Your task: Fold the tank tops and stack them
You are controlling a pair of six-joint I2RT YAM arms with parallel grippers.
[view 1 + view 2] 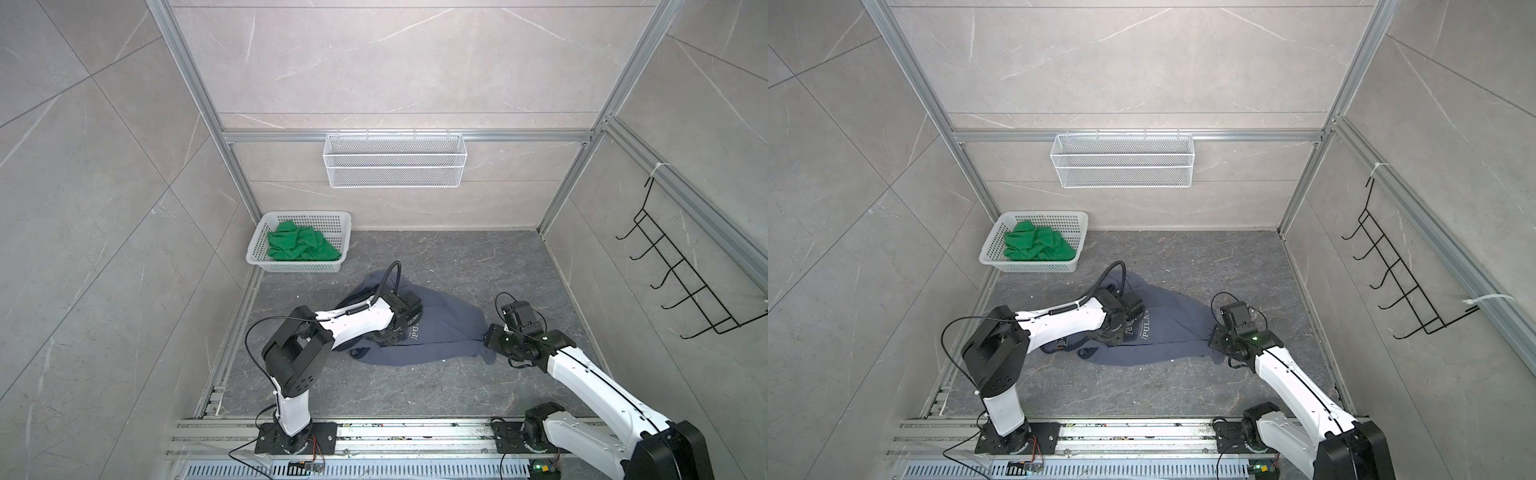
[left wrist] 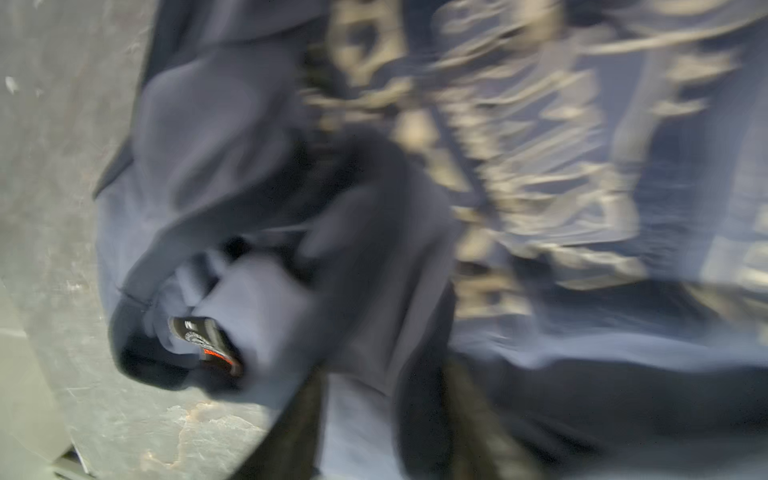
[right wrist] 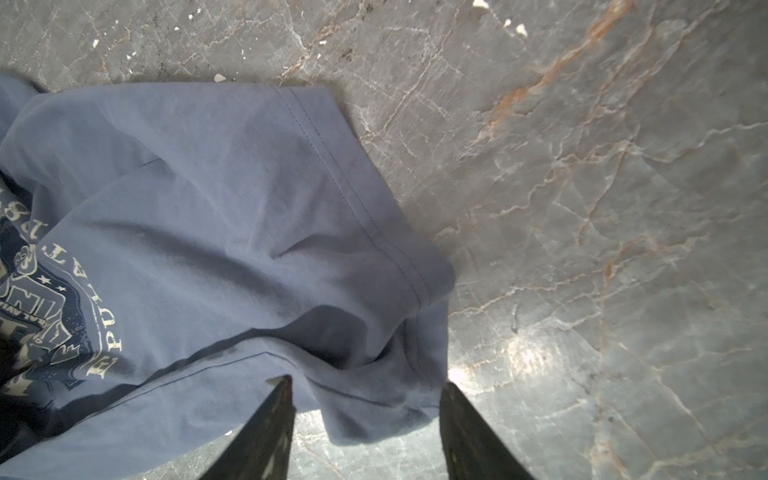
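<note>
blue top (image 1: 440,328), green top (image 1: 301,247), white basket (image 1: 300,268)

The dark grey veined tabletop (image 1: 415,395) carries 2 things directly: a rumpled slate-blue tank top (image 1: 444,328) near its middle and a white perforated basket (image 1: 299,266) in the far left corner, amid scattered white specks (image 3: 219,77).

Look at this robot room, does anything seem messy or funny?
Yes. The blue tank top lies rumpled and lopsided on the floor, bunched up at one end instead of flat. The green tank top is wadded in the white basket. Little white crumbs dot the floor too.
</note>
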